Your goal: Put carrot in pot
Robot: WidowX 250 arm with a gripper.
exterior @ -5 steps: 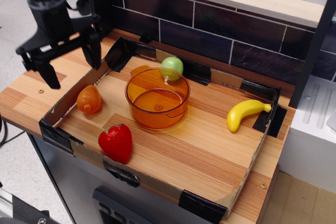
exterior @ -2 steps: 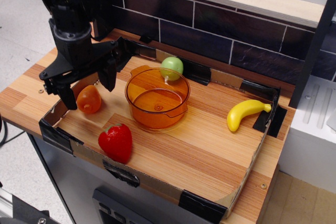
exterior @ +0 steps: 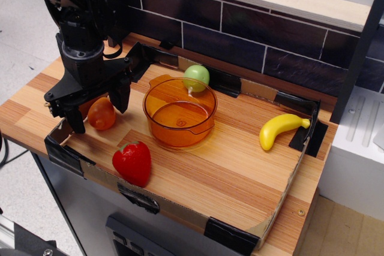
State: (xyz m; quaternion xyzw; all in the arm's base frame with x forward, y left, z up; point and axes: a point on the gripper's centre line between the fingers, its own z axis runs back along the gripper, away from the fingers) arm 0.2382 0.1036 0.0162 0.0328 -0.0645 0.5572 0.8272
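The carrot [exterior: 101,114] is a small glossy orange egg-shaped toy lying at the left side of the cardboard tray. The pot [exterior: 179,112] is a round translucent amber pot standing empty in the tray's middle, to the right of the carrot. My black gripper [exterior: 99,107] is open and hangs over the carrot, one finger on its left by the tray wall and one on its right. The fingers straddle the carrot with a gap on each side.
A red strawberry [exterior: 133,162] lies near the front of the tray [exterior: 180,211]. A green ball-like toy [exterior: 196,77] sits behind the pot. A yellow banana [exterior: 279,129] lies at the right. A dark tiled wall runs along the back.
My gripper has come from the upper left, right and down, to straddle the carrot. In the last step it sank a little lower. The objects have not moved.
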